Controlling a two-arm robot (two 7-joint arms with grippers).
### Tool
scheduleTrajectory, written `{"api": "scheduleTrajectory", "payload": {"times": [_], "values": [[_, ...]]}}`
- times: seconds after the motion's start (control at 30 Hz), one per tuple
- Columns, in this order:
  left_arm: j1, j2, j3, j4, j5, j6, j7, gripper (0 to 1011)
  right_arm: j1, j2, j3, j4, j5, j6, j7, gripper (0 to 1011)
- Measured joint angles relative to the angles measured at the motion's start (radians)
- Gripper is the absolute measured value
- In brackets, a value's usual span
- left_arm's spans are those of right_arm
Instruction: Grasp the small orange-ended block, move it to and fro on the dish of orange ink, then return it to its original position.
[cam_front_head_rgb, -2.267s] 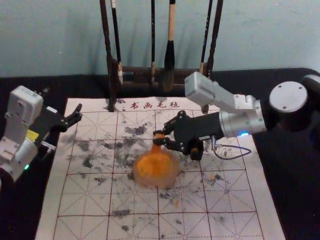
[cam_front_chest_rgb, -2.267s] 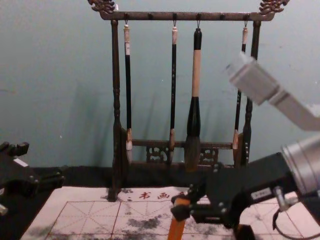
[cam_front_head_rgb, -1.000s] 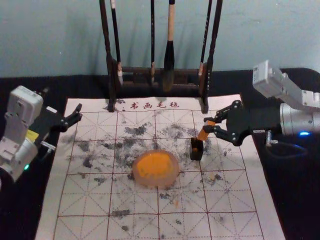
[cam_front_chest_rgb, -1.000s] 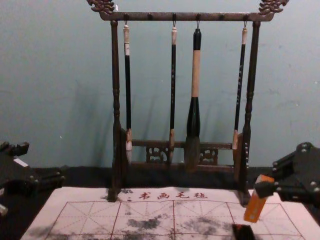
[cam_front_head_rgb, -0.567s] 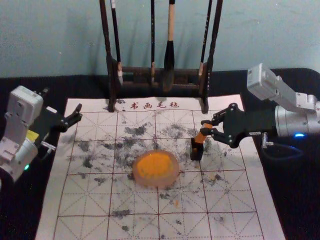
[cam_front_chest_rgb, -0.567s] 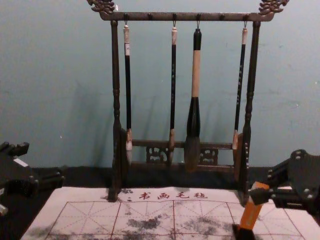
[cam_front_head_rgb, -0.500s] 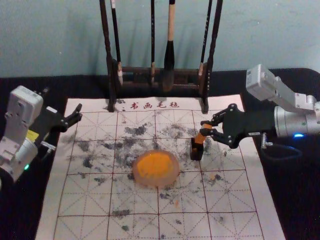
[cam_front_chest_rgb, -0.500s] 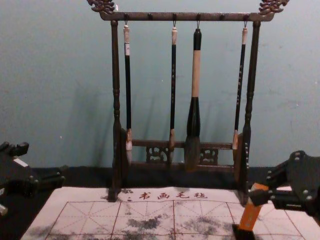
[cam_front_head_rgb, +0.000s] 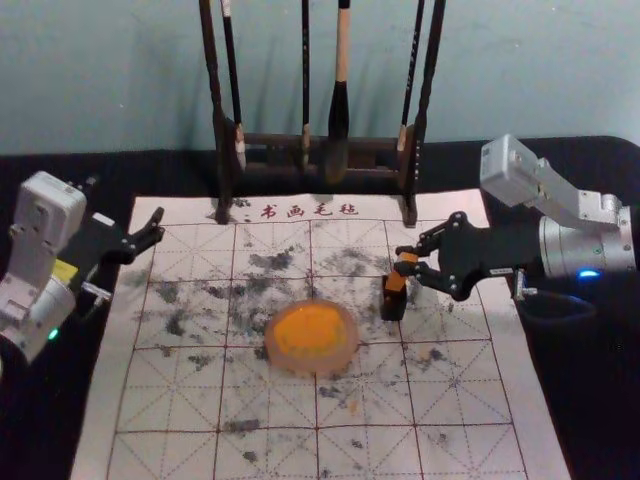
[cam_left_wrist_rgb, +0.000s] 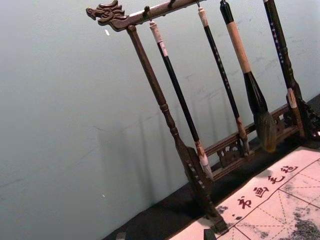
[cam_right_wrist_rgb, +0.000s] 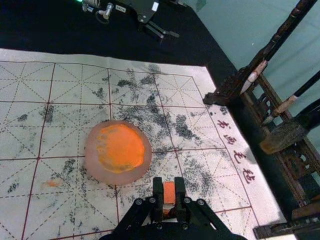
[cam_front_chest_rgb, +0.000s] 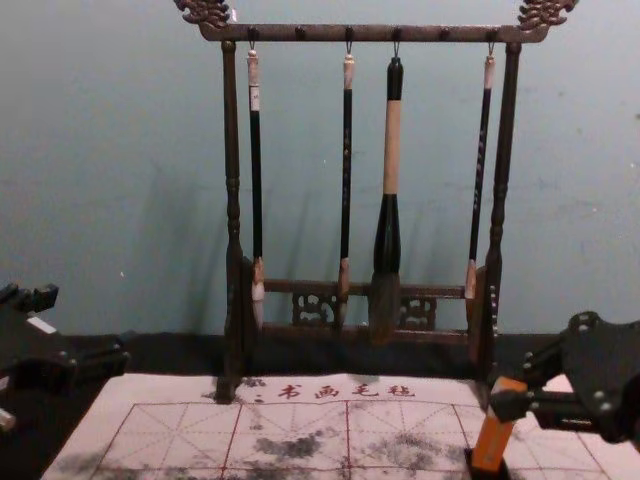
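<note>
My right gripper (cam_front_head_rgb: 406, 259) is shut on the upper end of the orange block (cam_front_head_rgb: 397, 281), right of the ink dish. The block leans slightly, its lower end at the black holder (cam_front_head_rgb: 393, 305) on the mat. In the chest view the block (cam_front_chest_rgb: 494, 436) meets the dark holder (cam_front_chest_rgb: 487, 474); how deep it sits is hard to tell. In the right wrist view the gripper (cam_right_wrist_rgb: 170, 186) pinches the block (cam_right_wrist_rgb: 169, 194) between both fingers. The round dish (cam_front_head_rgb: 345, 362) of orange ink (cam_front_head_rgb: 308, 330) lies mid-mat. My left gripper (cam_front_head_rgb: 152, 229) stays parked open at the mat's left edge.
A dark wooden rack (cam_front_chest_rgb: 232, 200) with several hanging brushes, among them a thick one (cam_front_chest_rgb: 387, 240), stands at the mat's back edge. The gridded mat (cam_front_head_rgb: 270, 400) is marked with dark ink stains, and a black cloth (cam_front_head_rgb: 60, 420) lies around it.
My right gripper came from above the dish with the block, out to the right, then shifted slightly left and lower as the block's lower end came to the black holder. The left arm stayed still.
</note>
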Motion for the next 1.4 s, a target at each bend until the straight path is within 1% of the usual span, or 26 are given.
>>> {"api": "scheduleTrajectory", "payload": {"times": [0.5, 0.93, 1.4], "values": [[0.0, 0.0, 0.0, 0.0, 0.0, 0.0, 0.0, 1001, -0.002, 0.0, 0.0, 0.009, -0.009, 0.002, -0.001, 134], [0.0, 0.0, 0.0, 0.0, 0.0, 0.0, 0.0, 1001, 0.005, -0.023, -0.017, 0.049, -0.03, -0.002, 0.004, 134], [0.0, 0.0, 0.0, 0.0, 0.0, 0.0, 0.0, 1001, 0.006, -0.041, -0.022, 0.072, -0.046, -0.002, -0.005, 134]]}}
